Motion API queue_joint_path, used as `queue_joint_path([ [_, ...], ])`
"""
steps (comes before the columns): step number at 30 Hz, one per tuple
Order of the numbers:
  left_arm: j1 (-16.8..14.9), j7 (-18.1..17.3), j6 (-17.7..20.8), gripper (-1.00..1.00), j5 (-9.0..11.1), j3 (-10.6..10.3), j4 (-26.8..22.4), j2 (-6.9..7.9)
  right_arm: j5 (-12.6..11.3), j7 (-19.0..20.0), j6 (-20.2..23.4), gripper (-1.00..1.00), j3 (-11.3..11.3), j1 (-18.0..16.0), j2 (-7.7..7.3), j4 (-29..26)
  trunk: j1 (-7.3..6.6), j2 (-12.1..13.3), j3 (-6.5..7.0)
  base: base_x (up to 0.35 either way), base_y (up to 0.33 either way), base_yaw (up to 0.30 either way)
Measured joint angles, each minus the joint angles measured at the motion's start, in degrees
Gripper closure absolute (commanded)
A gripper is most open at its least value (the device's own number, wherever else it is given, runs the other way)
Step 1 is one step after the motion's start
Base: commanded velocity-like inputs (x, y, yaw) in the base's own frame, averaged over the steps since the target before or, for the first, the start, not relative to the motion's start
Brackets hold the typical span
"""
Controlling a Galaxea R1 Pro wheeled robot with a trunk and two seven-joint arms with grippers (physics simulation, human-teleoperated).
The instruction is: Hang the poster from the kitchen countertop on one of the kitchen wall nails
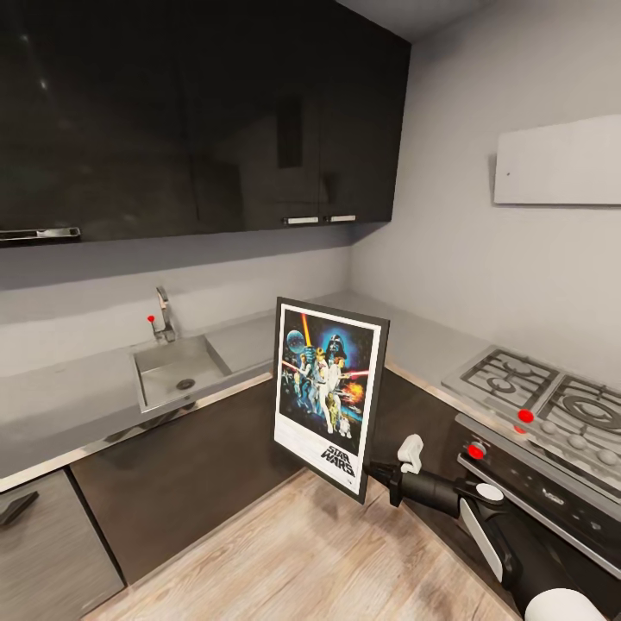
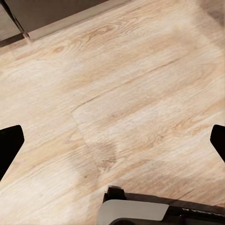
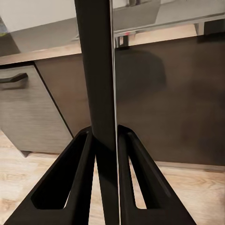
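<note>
The Star Wars poster (image 1: 328, 392) hangs upright in the air in front of the dark cabinet fronts, off the grey countertop (image 1: 69, 405). My right gripper (image 1: 377, 473) is shut on the poster's lower right edge. In the right wrist view the poster (image 3: 98, 70) shows edge-on as a dark vertical strip clamped between both black fingers (image 3: 65, 183). My left gripper (image 2: 112, 140) is open, pointing down at the wooden floor (image 2: 117, 84), its black fingertips (image 2: 9, 143) far apart at the picture's sides.
A sink (image 1: 177, 371) with a tap (image 1: 164, 315) sits in the countertop at the left. A gas hob (image 1: 539, 397) and oven with red knobs (image 1: 476, 450) stand at the right. Dark wall cabinets (image 1: 190, 112) hang above; a white panel (image 1: 561, 164) is on the right wall.
</note>
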Motion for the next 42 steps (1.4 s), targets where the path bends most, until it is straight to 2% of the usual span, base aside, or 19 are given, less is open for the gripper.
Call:
queue_joint_path([
  [16,0.0,0.0,-0.1,-1.00,0.0,0.1,0.0,0.00,0.0,0.0,0.0,1.00,0.0,0.0,0.00,0.0,0.00,0.0,0.00,-0.004,0.000,0.000],
  [21,0.0,0.0,-0.2,-1.00,0.0,0.2,0.0,0.00,0.0,0.0,0.0,1.00,0.0,0.0,0.00,0.0,0.03,0.0,0.00,-0.240,0.000,0.049],
  [31,0.0,0.0,-0.2,-1.00,0.0,0.2,0.0,0.00,0.2,-0.2,-0.1,1.00,0.1,0.0,0.08,-0.1,0.01,0.0,0.00,-0.148,0.013,0.244],
  [42,0.0,0.0,-0.1,-1.00,0.0,0.3,0.0,0.01,0.2,-0.2,-0.1,1.00,0.1,0.0,0.09,-0.1,0.03,0.0,0.00,-0.236,0.164,0.288],
])
